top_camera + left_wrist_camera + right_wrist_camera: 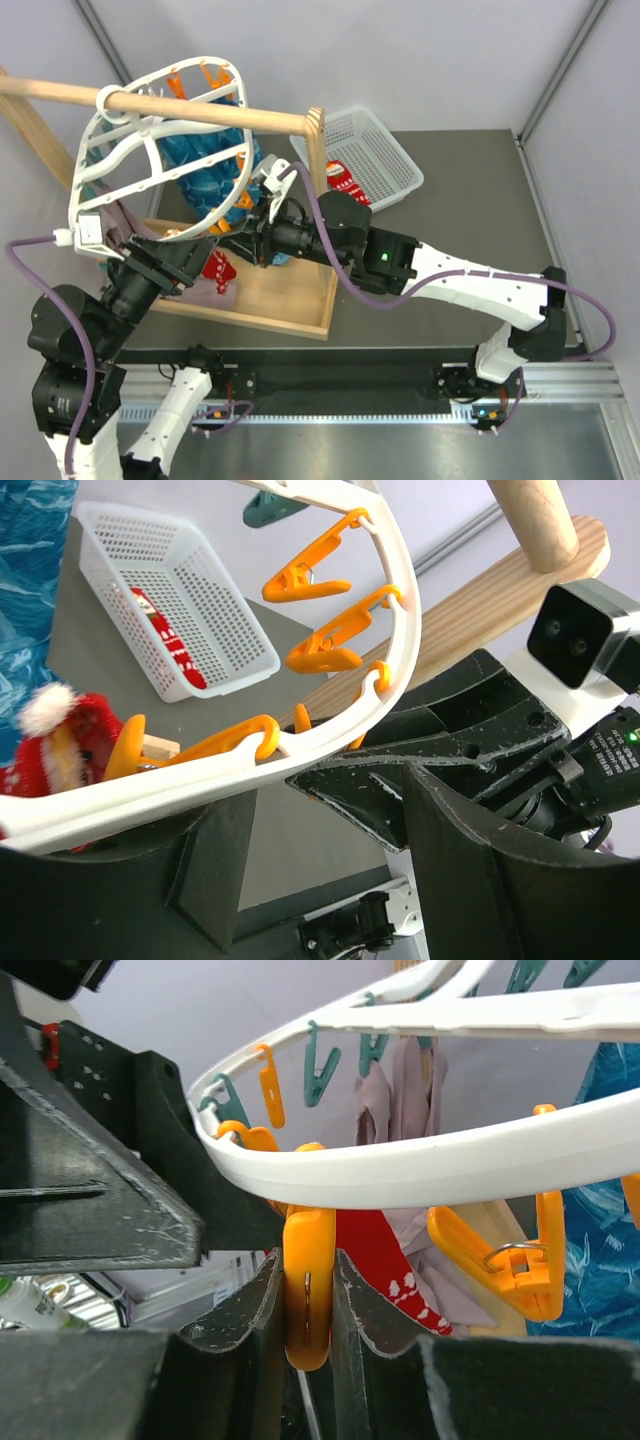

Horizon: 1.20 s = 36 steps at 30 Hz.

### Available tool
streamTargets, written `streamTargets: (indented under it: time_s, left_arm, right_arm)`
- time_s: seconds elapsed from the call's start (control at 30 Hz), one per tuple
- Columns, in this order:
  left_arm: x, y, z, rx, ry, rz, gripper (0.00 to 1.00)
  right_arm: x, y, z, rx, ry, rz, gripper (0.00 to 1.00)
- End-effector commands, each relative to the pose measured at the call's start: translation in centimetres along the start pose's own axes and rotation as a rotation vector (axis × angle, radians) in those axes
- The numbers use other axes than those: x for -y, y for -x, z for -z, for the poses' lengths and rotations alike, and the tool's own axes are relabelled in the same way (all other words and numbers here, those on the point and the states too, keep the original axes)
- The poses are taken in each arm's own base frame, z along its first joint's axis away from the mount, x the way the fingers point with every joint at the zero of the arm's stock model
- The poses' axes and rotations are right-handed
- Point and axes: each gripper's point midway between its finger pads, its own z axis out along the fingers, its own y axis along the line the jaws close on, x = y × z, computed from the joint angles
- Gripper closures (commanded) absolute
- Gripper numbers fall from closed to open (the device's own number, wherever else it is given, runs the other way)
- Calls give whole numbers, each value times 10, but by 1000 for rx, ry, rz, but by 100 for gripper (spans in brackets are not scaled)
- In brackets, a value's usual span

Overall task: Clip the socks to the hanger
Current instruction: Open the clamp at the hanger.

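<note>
The white hanger hangs by its hook on the wooden rail. One red sock hangs below its near rim; it also shows in the left wrist view next to an orange clip, and in the right wrist view. A second red sock lies in the white basket. My right gripper is shut on an orange clip under the rim. My left gripper is open just below the rim, nothing between its fingers.
Teal-blue cloths and a mauve-grey cloth hang from the hanger. The wooden rail stands on a wooden base. The white mesh basket sits at the back right. Both arms crowd the hanger's near rim.
</note>
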Motion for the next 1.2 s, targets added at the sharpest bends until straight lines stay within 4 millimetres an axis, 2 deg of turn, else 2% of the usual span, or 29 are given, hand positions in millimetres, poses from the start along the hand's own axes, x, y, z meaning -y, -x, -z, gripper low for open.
streamTargets:
  time_s: [0.0,0.2,0.63,0.9,0.97,1.0,1.17]
  left_arm:
    - [10,14,-20,51,-61,19,35]
    - [7,9,-22,53,-80,60,34]
    - [13,23,-24,127,-102,129,33]
    - [13,20,-34,86,-101,184,36]
    - [12,22,-32,100,-93,176,37]
    - [10,25,-31,118,-81,170,37]
    - [12,30,-25,152,-81,149,44]
  right_arm:
    - [-28,29,9,45,133,88,100]
    - [-39,18,7,-20,212,143,100]
    - [-42,10,2,-46,251,186,100]
    - [-48,7,-1,-65,305,249,100]
    - [-48,3,-1,-87,311,249,100]
    - [-47,6,-2,-79,313,281,100]
    - [-49,-2,0,-109,350,309,100]
